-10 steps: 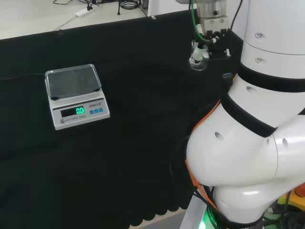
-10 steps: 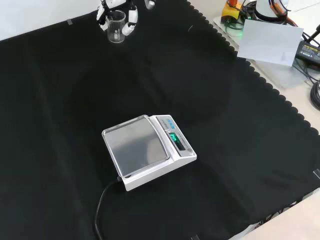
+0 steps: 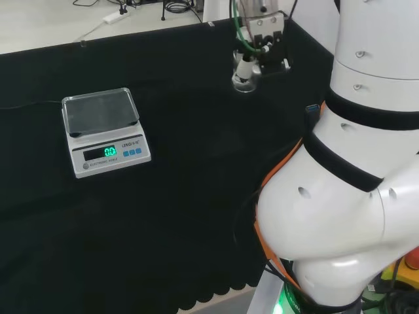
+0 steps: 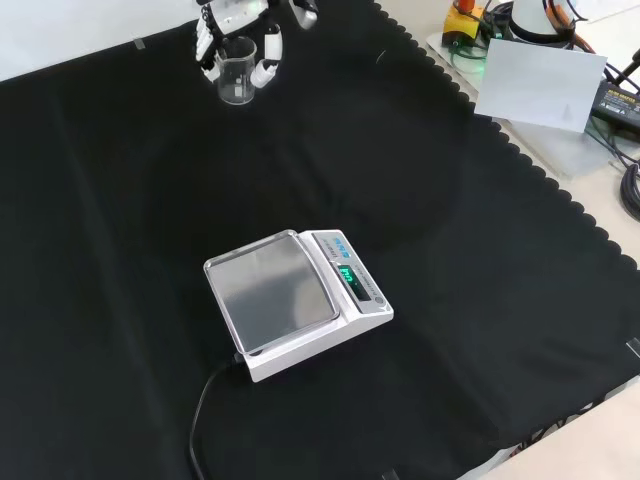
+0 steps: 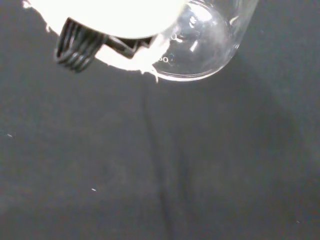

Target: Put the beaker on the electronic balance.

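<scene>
Head view: the black-clothed tabletop (image 3: 183, 196) is bare apart from the electronic balance (image 3: 105, 131), which sits toward nine o'clock with its pan uncovered and a green display lit on its front. The arm's white links (image 3: 353, 163) fill the three o'clock side. At about one o'clock the hand (image 3: 262, 39) hangs over the cloth with its fingers curled round a small clear beaker (image 3: 243, 77). Open cloth lies between the beaker and the balance, and the two are well apart. Beyond the cloth's far edge, near eleven o'clock, cables and a white power strip (image 3: 114, 16) lie on the pale bench.

Front view: the balance (image 4: 295, 300) stands near the centre, a black cord (image 4: 205, 415) running from it toward seven o'clock. At eleven o'clock the hand (image 4: 232, 18) reaches in from the top edge, white fingers (image 4: 268, 55) on either side of the beaker (image 4: 234, 75), which is upright and looks empty. At two o'clock, off the cloth, lie a pale sheet (image 4: 540, 85), cables and a black adapter (image 4: 615, 95).

Wrist view: the beaker's rounded clear base (image 5: 200, 40) shows printed graduation marks and nothing inside. A bright blurred part of the hand (image 5: 115, 20) lies against it, beside a black coiled part (image 5: 75, 47). Whether the base touches the dark cloth (image 5: 160, 170) cannot be told.
</scene>
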You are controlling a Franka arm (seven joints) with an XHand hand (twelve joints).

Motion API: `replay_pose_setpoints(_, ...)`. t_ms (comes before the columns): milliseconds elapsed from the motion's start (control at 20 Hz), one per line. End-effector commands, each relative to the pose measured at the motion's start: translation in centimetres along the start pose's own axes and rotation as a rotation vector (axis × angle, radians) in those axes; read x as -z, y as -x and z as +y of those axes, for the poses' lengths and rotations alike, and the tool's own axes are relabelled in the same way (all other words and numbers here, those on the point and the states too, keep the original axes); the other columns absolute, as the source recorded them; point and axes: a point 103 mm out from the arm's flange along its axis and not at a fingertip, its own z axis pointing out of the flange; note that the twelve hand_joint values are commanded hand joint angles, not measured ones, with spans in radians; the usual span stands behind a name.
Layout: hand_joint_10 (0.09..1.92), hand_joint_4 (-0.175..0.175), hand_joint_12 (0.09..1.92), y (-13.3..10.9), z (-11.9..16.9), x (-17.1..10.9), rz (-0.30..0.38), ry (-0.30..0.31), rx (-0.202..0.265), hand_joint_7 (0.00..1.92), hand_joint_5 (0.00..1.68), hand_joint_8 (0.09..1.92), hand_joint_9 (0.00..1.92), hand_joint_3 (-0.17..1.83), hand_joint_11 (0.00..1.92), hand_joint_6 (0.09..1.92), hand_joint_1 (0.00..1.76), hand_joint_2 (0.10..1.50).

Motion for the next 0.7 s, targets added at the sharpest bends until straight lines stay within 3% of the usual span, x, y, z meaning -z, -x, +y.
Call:
replay_pose_setpoints(50, 0.55, -0.001, 1.23, -3.0, -0.1, 2.1, 0.006, 0.015, 0.035, 0.87, 0.71, 0.82, 1.09, 0.79, 0.78, 1.09, 1.18, 0.55)
replay_pose_setpoints(450, 0.55, -0.001, 1.23, -9.3, 0.4, 4.0, -0.068, 0.029, 0.12, 0.87, 0.72, 0.82, 1.09, 0.79, 0.79, 1.09, 1.19, 0.55)
replay_pose_setpoints(700, 0.55, -0.002, 1.22, -13.7, 0.5, 4.5, -0.099, 0.029, 0.147, 0.87, 0.72, 0.82, 1.1, 0.8, 0.79, 1.09, 1.19, 0.55)
